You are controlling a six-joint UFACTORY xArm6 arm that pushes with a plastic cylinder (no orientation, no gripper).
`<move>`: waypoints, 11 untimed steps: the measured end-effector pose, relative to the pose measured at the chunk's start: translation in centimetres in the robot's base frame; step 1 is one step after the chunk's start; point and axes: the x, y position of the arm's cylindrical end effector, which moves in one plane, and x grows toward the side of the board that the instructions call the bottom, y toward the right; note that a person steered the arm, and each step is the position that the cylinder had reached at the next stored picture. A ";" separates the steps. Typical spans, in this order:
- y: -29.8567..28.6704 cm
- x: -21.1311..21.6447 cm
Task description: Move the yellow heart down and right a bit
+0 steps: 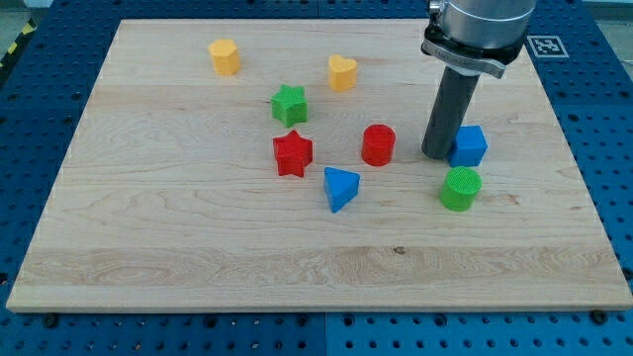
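Yellow heart [342, 72] sits near the view's top of the wooden tabletop [198, 247], a little right of centre, and nothing touches it. Another yellow block [226, 56], its shape hard to make out, lies well to its left, close to the top edge. Below and left of the heart is the green star [290, 104], and just below that the red star [293, 153]. The red cylinder [378, 144] stands to the right of the red star, and the blue triangle [340, 188] lies below the gap between those two.

There is no pincer on this arm, so it has no open or closed state to tell; the arm ends in a dark rod. My tip [436, 155] rests on the tabletop at the view's right, between the red cylinder and the blue cube [469, 145]. It stands just beside the cube's left face; whether it touches I cannot tell. The green cylinder [460, 188] sits just below the cube. My tip is well apart from the yellow heart, which lies up and to the left of it, with the red cylinder below the line between them. Around the tabletop is a blue perforated surface [603, 119].
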 end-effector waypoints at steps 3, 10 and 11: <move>0.0 -10.0; -13.0 -15.9; -11.9 -15.4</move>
